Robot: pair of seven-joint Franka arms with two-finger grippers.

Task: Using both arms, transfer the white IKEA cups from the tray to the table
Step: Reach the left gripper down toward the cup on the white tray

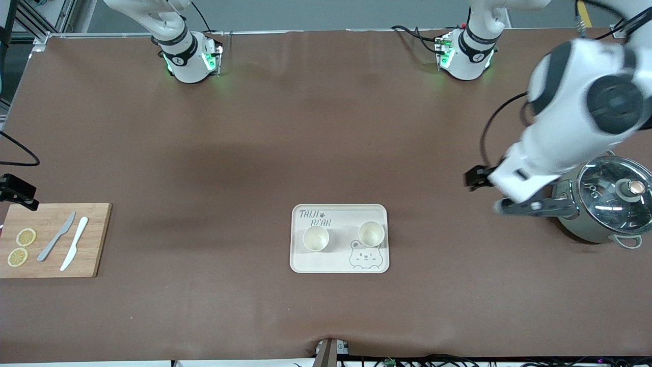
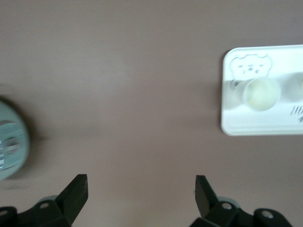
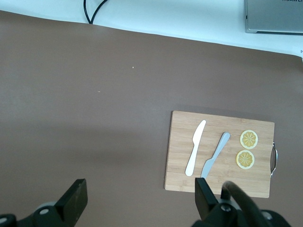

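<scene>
White IKEA cups (image 1: 316, 238) on tray (image 1: 339, 263), well apart from open jaws.

Two white IKEA cups are counted, one (image 1: 316, 238) toward the right arm's end of the tray and one (image 1: 371, 234) toward the left arm's end. One tray (image 1: 340, 262) with a bear drawn on it is seen under them. One wooden board (image 1: 91, 255) is counted. On it, two knives are seen, one grey knife (image 1: 56, 236) and one white knife (image 1: 74, 243). Two lemon slices are counted on the board too, one (image 1: 26, 237) and another (image 1: 17, 257). One pot (image 1: 580, 229) is seen, and one glass lid (image 1: 611, 193) is counted on it. Two arms are seen, and two sets of jaws are counted, both set wide apart.
</scene>
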